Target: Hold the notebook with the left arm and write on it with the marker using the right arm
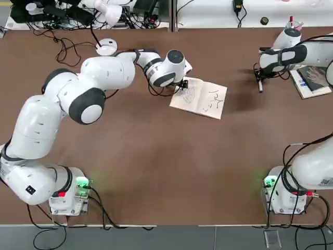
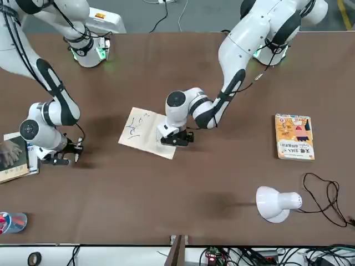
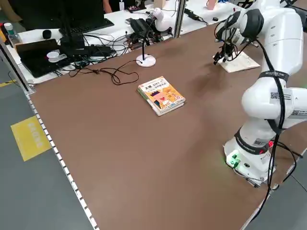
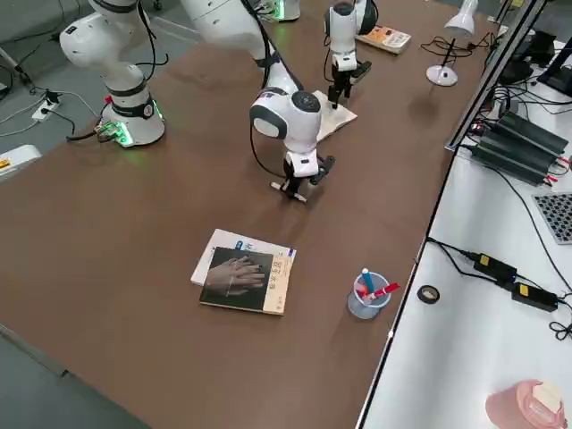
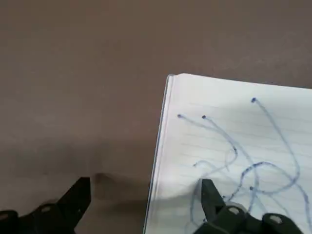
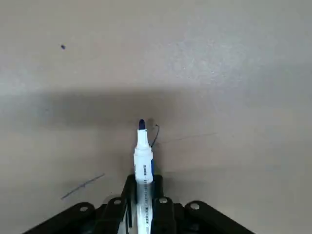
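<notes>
Marker (image 6: 143, 161) pinched in right gripper (image 6: 142, 202), nearly level over bare table (image 1: 156, 166), well apart from notebook (image 1: 200, 99). Light, stiff, slick barrel; best gripped mid-body, as now. Notebook thin, floppy, prone to sliding; left gripper (image 5: 146, 195) spread across its edge, one finger on the page. Hard matte brown top; lamp (image 2: 275, 203), books, pen cup (image 4: 368, 295) around.
</notes>
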Robot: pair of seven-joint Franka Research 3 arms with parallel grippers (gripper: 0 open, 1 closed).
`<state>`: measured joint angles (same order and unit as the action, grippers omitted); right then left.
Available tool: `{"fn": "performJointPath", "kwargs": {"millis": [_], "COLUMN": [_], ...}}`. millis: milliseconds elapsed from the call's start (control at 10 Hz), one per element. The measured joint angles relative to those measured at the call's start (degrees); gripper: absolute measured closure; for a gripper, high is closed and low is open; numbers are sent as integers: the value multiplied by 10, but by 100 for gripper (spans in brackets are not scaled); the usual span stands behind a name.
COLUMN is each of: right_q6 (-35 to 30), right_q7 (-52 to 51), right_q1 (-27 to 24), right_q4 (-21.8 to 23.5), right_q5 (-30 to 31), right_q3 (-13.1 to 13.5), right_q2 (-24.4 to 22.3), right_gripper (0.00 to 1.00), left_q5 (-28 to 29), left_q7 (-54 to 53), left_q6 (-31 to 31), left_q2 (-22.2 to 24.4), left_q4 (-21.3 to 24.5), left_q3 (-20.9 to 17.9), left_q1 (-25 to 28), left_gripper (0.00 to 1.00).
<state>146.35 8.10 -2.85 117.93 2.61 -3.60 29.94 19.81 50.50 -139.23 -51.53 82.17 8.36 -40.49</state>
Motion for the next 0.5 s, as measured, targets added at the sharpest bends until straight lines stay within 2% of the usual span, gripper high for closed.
{"fn": "performJointPath", "kwargs": {"millis": [500], "right_q6": [0], "right_q7": [74], "right_q1": [4], "right_q4": [-1], "right_q5": [-21], "right_q3": [-7], "right_q2": [0], "right_gripper": [83], "left_q5": [0], "left_q7": [0], "left_q6": [0], "left_q2": [0], "left_q4": [0], "left_q3": [0], "left_q1": [0], "left_gripper": [0]}}
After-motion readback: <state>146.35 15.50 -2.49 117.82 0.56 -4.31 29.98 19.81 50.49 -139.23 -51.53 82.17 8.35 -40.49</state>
